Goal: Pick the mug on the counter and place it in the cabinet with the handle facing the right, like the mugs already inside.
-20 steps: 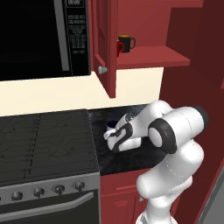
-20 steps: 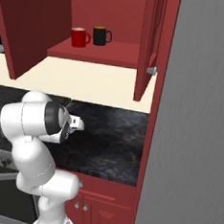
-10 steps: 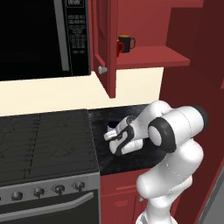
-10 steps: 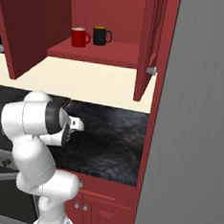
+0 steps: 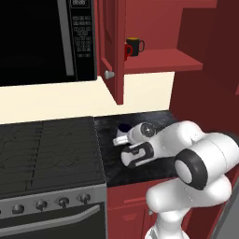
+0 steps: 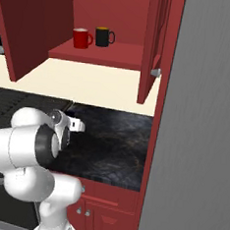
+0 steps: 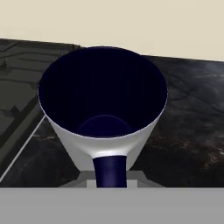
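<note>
Risk: if the grip is taken on the small dark navy loop handle (image 7: 110, 171) alone, the small white cylindrical mug with dark navy inside (image 7: 103, 107) may swing or slip during lifting, spoiling the handle-right orientation required in the dark red wall cabinet (image 6: 100, 54).

The mug stands upright on the black glossy marbled stone table (image 6: 115, 141), near the stove edge, directly ahead of the hand, handle toward it. The fingers are apart, on either side of the handle.
</note>
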{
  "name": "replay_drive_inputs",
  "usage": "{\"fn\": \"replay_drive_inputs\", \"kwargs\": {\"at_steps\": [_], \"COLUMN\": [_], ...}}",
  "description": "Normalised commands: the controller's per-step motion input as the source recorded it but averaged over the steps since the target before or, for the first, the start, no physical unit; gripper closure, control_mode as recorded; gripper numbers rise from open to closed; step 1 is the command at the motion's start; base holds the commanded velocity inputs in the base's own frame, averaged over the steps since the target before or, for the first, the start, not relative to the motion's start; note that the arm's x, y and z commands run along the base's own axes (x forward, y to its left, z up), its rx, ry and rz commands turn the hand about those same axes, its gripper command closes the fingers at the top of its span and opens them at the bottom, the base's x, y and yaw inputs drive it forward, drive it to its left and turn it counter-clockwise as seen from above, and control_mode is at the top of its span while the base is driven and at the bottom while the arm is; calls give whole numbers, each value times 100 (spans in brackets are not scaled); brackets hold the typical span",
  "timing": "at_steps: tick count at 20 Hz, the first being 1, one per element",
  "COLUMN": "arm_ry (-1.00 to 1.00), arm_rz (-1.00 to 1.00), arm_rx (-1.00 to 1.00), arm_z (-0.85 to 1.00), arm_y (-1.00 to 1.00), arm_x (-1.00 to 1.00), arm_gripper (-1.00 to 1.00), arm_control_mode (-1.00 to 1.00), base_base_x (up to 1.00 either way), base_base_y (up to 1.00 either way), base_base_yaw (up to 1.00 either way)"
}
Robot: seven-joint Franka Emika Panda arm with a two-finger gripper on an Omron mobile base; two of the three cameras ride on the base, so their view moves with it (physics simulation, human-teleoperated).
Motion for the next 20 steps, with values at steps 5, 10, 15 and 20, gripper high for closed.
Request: {"fn": "replay_drive_inputs", "kwargs": {"at_steps": [5, 10, 15, 20], "arm_ry": [0, 2, 8, -3], "arm_rz": [0, 3, 7, 12], "arm_rx": [0, 0, 0, 0], "arm_z": [78, 81, 51, 0], "arm_y": [-16, -11, -13, -6], "arm_x": [-19, -13, -23, -52], "arm_gripper": [100, 100, 100, 100], "arm_control_mode": [-100, -100, -100, -100], "base_base_x": [0, 0, 0, 0], "base_base_y": [0, 0, 0, 0], "base_base_yaw": [0, 0, 0, 0]}}
